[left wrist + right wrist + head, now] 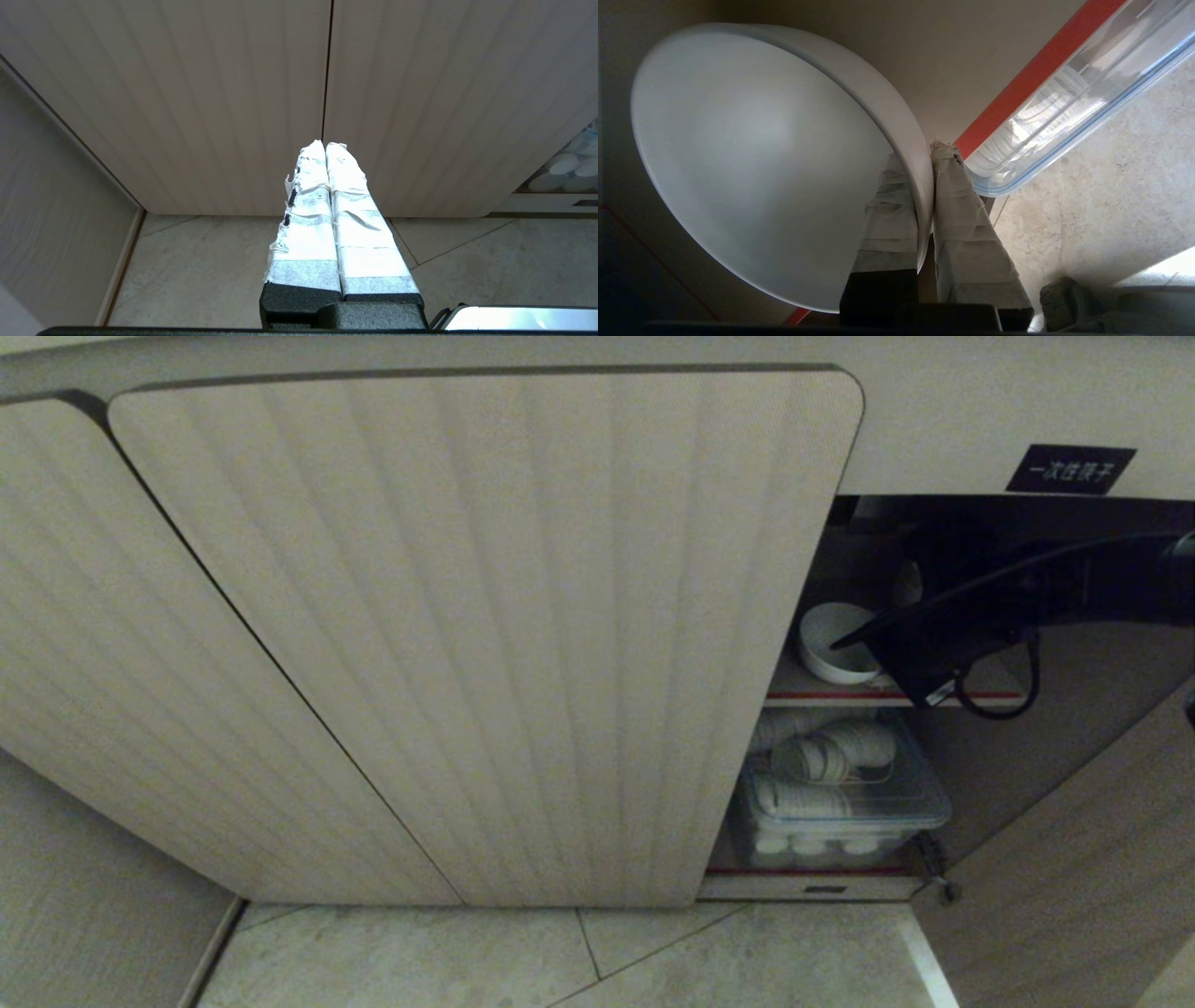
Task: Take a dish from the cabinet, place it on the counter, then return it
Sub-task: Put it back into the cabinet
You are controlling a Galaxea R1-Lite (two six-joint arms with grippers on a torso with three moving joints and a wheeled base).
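Two ribbed doors point(485, 635) filled most of the head view, both shut across the front of the cabinet point(934, 411), while the section at the right stood open under a small black label point(1071, 469) with white characters. In that opening the right gripper point(854, 639) reached in from the right on its dark arm and met the rim of a white bowl point(831, 644), which sat on the upper red-edged shelf point(822, 693). Below it, on the lower shelf, a clear plastic box point(840, 803) held stacks of small white dishes. Pale floor tiles point(560, 957) ran along the foot of the cabinet. In the left wrist view the left gripper point(325, 145) hung idle in front of the seam between the two shut doors, its taped fingers point(348, 186) pressed together with nothing between them, above the tiled floor; a corner of the clear box showed at the edge of that picture. In the right wrist view the right gripper was closed on the bowl's rim, one taped finger point(892, 210) inside the bowl and the other against its outer wall, so that the bowl's white hollow filled much of the picture. Beyond the fingers lay the red edge of the shelf, and past that the rounded corner of the clear box and the floor tiles.
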